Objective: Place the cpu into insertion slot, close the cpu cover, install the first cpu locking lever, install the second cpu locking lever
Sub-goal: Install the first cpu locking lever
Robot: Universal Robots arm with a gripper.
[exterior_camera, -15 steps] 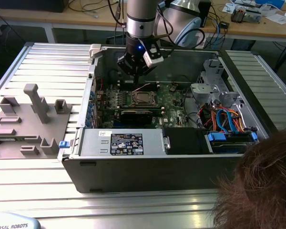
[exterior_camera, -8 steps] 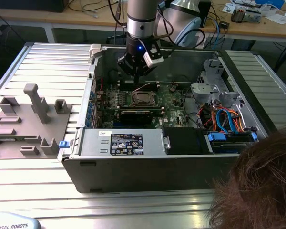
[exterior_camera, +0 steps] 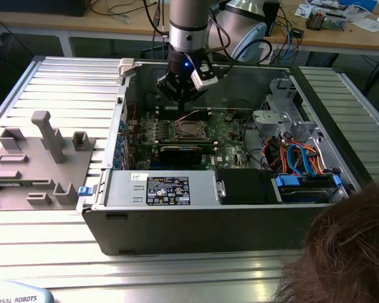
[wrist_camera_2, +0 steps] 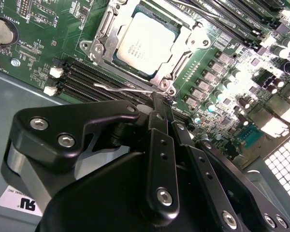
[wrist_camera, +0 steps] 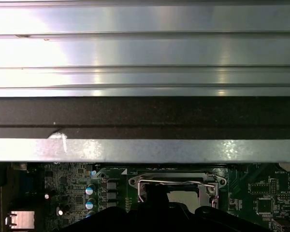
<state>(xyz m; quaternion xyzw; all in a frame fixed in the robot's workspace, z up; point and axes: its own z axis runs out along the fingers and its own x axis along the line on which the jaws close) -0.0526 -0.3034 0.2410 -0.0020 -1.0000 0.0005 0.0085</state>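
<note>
Gripper [wrist_camera_2: 160, 104] fingers clenched, tips at a wire locking lever [wrist_camera_2: 123, 89]; cpu [wrist_camera_2: 146, 42] seated, cpu cover [wrist_camera_2: 193, 41] closed — lever best pressed squarely, without slipping.

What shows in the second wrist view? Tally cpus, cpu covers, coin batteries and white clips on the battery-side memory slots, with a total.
cpu: 1
cpu cover: 1
coin battery: 1
white clips: 2
Total: 5
</note>
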